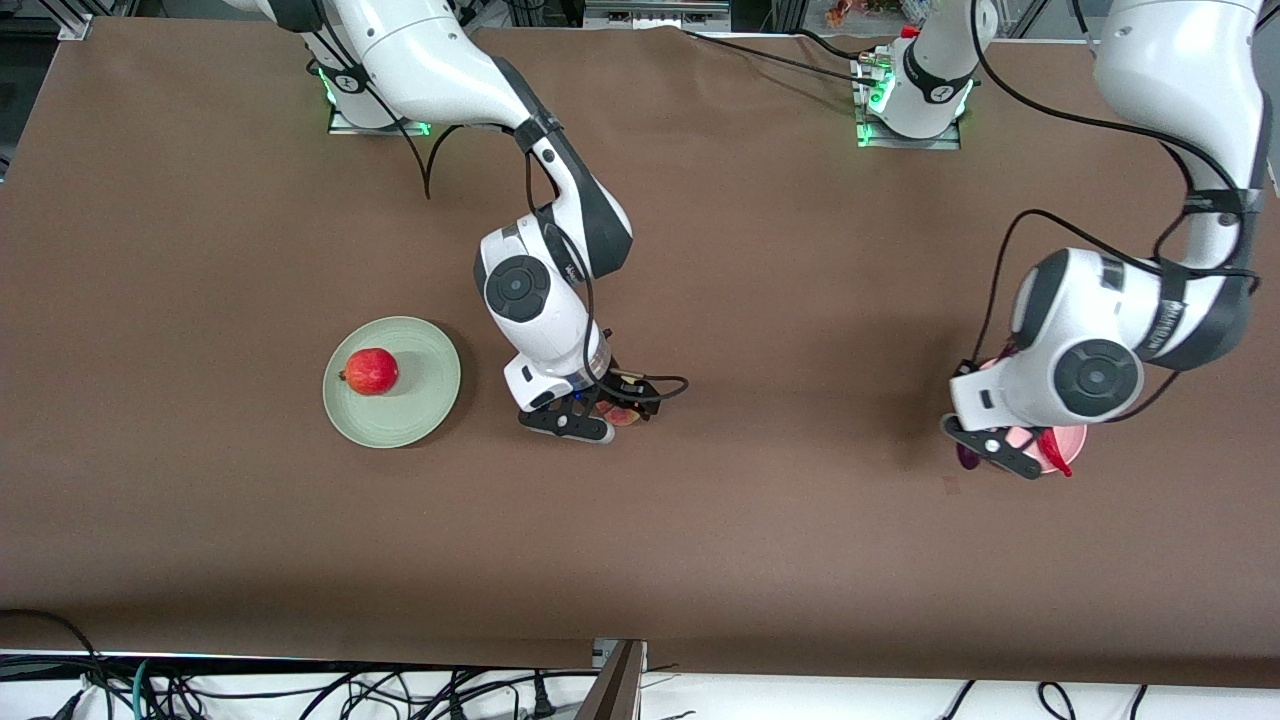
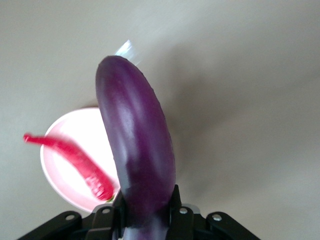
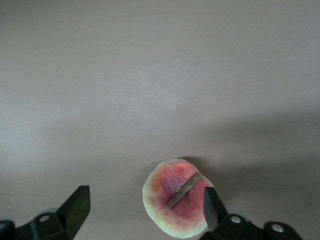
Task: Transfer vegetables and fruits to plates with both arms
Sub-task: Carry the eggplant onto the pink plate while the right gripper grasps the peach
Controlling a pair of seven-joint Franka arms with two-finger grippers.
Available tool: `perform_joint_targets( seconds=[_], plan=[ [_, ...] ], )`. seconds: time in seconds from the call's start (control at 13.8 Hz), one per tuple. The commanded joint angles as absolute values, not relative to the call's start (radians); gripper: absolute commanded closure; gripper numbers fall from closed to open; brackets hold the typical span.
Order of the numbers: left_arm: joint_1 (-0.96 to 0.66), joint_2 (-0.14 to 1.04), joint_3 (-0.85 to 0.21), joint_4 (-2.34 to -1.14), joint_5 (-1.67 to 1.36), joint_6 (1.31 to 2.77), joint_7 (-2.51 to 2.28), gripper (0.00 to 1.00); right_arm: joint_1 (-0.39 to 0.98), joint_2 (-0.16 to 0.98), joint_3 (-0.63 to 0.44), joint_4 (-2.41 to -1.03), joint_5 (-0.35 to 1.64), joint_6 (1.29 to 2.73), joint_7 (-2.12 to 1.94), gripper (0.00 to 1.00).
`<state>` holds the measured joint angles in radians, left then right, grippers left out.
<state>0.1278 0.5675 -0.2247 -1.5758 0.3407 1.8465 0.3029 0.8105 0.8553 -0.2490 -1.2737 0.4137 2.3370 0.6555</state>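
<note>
My left gripper (image 2: 146,205) is shut on the purple eggplant (image 2: 135,145), holding it up beside the pink plate (image 2: 59,181). A red chili pepper (image 2: 75,160) lies on that plate. From the front, the left gripper (image 1: 985,447) hangs over the pink plate's (image 1: 1072,440) rim, with the eggplant's (image 1: 968,458) end and the chili (image 1: 1055,452) peeking out. My right gripper (image 3: 145,202) is open, low over the peach (image 3: 175,205), which sits between the fingers close to one fingertip (image 3: 212,202). The pomegranate (image 1: 371,371) rests on the green plate (image 1: 425,395), beside the right gripper (image 1: 590,415) and the peach (image 1: 622,413).
Brown table cloth all round both plates. Both arm bases (image 1: 905,110) stand along the table's edge farthest from the front camera. Cables (image 1: 300,690) hang below the edge nearest that camera.
</note>
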Motion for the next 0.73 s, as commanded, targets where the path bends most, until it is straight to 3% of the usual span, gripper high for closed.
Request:
perform_joint_targets(
  seconds=[0.0,0.22,0.29,0.36,0.44,0.65],
  plan=[
    [0.184,0.656,-0.226,-1.546,0.417,1.891,0.321,0.82,0.839,0.871,-0.252,-1.267,0.410,2.353,0.676,0.00],
    [0.222,0.680,-0.225,-1.548,0.422,1.907,0.372,0.73,0.857,0.888,-0.253,-1.293,0.364,2.384,0.676,0.00],
    [0.222,0.681,-0.225,-1.545,0.422,1.908,0.399,0.61,0.857,0.887,-0.253,-1.301,0.345,2.384,0.676,0.00],
    [0.222,0.683,-0.225,-1.545,0.420,1.908,0.408,0.11,0.856,0.887,-0.255,-1.302,0.342,2.382,0.672,0.00],
    [0.222,0.681,-0.225,-1.545,0.420,1.907,0.408,0.00,0.853,0.887,-0.256,-1.302,0.339,2.382,0.666,0.00],
    [0.222,0.680,-0.225,-1.543,0.417,1.902,0.410,0.00,0.848,0.887,-0.258,-1.321,0.333,2.382,0.666,0.00]
  ],
)
